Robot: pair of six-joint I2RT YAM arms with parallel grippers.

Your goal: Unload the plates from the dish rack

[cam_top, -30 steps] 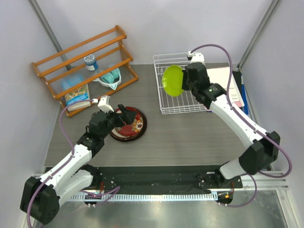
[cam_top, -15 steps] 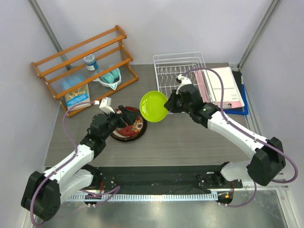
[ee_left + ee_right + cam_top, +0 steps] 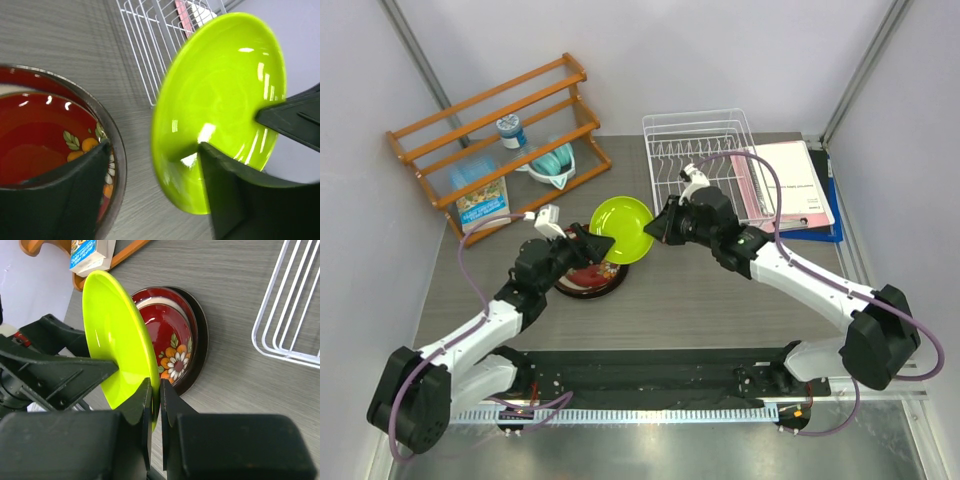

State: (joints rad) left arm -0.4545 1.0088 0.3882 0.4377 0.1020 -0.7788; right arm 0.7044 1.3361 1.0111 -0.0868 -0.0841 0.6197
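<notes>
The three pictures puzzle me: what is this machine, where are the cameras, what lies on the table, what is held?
These are two robot arms on a table, each with a two-finger gripper. The wide picture comes from a camera above; the other two from cameras on the wrists. On the table stand a white dish rack, a wooden shelf, papers and a stack of red plates. The right gripper pinches the rim of a lime green plate near the stack; the left gripper is open beside it.

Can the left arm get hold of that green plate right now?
Probably yes. The left gripper is open and the green plate seems to sit between its jaws, with nothing blocking. The right gripper holds the opposite edge.
</notes>
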